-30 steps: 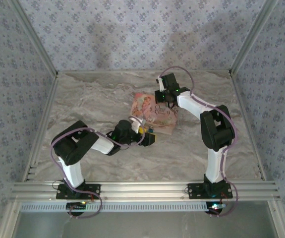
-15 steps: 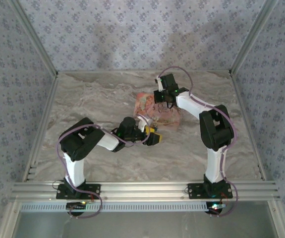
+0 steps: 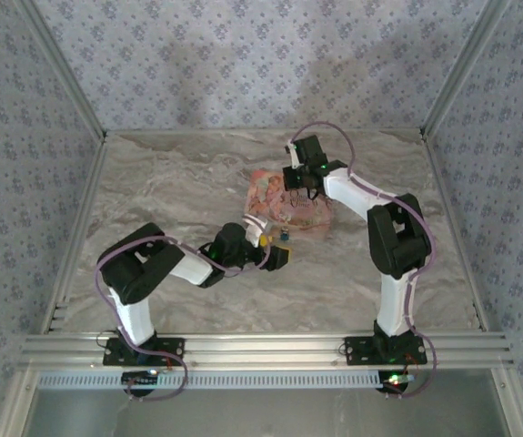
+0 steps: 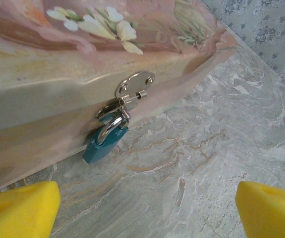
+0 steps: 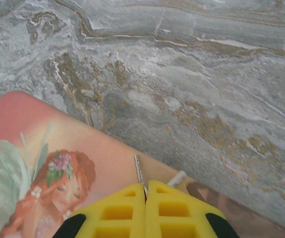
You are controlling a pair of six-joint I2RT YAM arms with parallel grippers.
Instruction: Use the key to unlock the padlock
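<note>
The tiny blue padlock (image 4: 104, 144) hangs by its metal shackle from the silver hasp (image 4: 134, 88) on the pink box's front wall (image 4: 43, 94), its lower corner touching the table. My left gripper (image 4: 147, 210) is open, its yellow fingertips (image 4: 21, 206) wide apart, and it is a short way in front of the padlock (image 3: 284, 236). My right gripper (image 5: 146, 191) is shut on the key (image 5: 139, 171), a thin metal sliver sticking out between the pads over the pink box lid (image 5: 43, 144). In the top view the right gripper (image 3: 297, 188) hovers over the box's far part.
The pink illustrated box (image 3: 286, 208) lies mid-table on the marble top (image 3: 170, 182). Aluminium frame posts and patterned walls enclose the table on three sides. Bare marble lies to the left of and behind the box.
My left arm's elbow swung right, then back left and lower, while its open gripper stayed in front of the padlock. The right arm has held still with the key.
</note>
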